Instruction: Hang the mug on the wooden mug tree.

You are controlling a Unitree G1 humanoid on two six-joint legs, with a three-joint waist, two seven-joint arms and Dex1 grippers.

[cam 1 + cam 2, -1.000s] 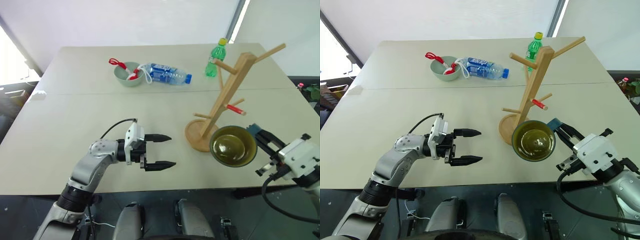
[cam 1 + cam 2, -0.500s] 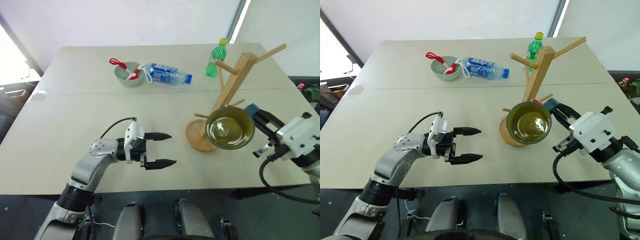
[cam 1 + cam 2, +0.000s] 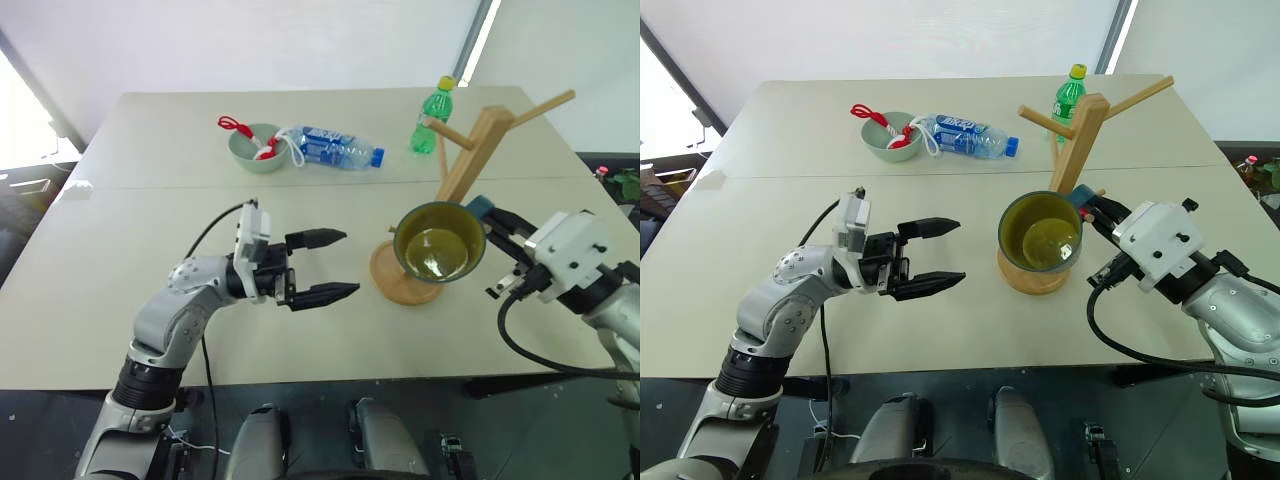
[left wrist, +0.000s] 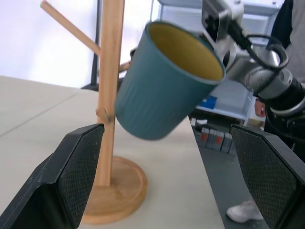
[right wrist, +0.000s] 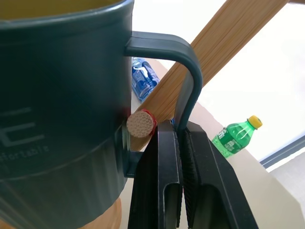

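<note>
The blue-grey mug (image 3: 438, 243), yellow-green inside, hangs in the air tilted, with its mouth up and leaning toward me, in front of the lower post of the wooden mug tree (image 3: 470, 150). My right gripper (image 3: 495, 218) is shut on the mug's handle (image 5: 187, 71). In the right wrist view the red-tipped peg (image 5: 141, 124) shows inside the handle's loop, close to the mug's wall. The tree's round base (image 3: 392, 287) rests on the table below the mug. My left gripper (image 3: 340, 264) hovers open and holds nothing, to the left of the mug, pointing toward it.
At the back of the table a sage-green bowl (image 3: 253, 148) holds a red and white thing. A clear water bottle (image 3: 338, 148) lies beside it. A green bottle (image 3: 432, 120) stands upright behind the tree. The table's front edge (image 3: 300, 382) runs below both arms.
My right gripper has carried the mug up and to the left, from beside the base to in front of the post. My left gripper has risen, still open.
</note>
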